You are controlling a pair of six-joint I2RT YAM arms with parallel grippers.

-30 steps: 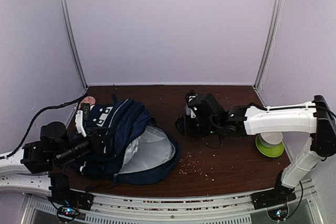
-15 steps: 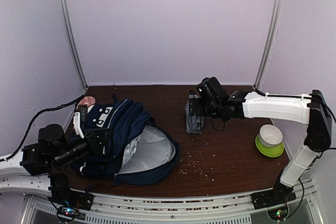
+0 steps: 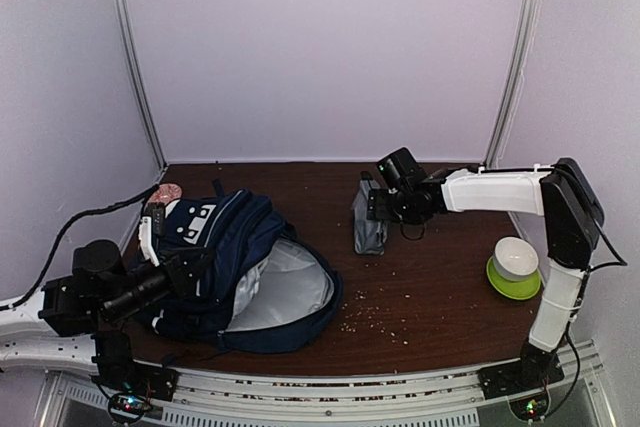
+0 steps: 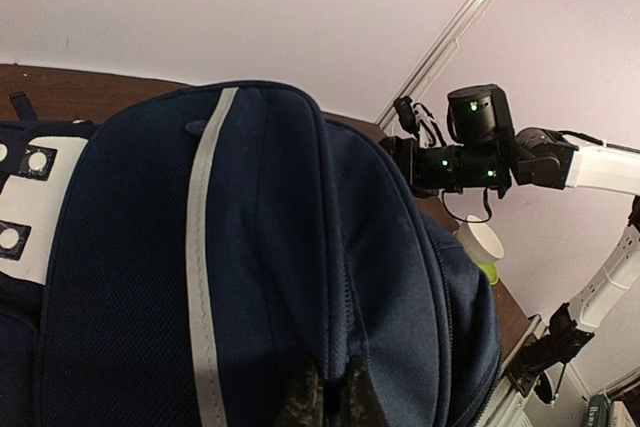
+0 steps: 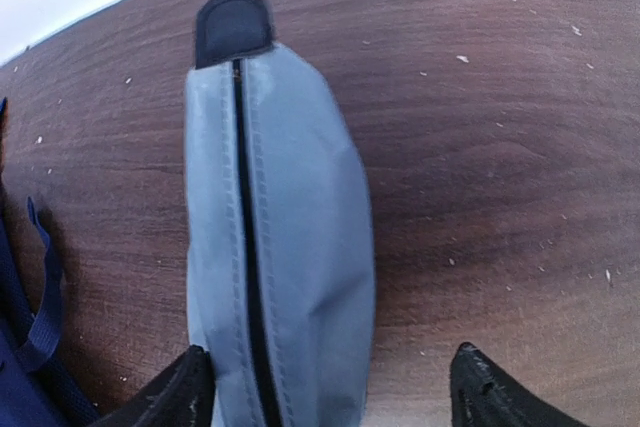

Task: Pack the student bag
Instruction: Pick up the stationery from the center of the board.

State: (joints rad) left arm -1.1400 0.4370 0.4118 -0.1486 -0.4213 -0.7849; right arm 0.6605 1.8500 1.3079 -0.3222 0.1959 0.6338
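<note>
brown table (image 3: 440, 297): the student bag (image 3: 230, 237) lies on its left side, mouth gaping, navy fabric pinched tight in the left gripper (image 4: 325, 397). grey pouch (image 3: 368, 227) stands mid-table, right gripper (image 5: 330, 362) spread wide astride it.

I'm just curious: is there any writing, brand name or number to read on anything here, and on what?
No text here can be read.
The student bag has white patches with only dark square marks, no letters.
The grey pouch shows no label.
The bowl shows no marking.
</note>
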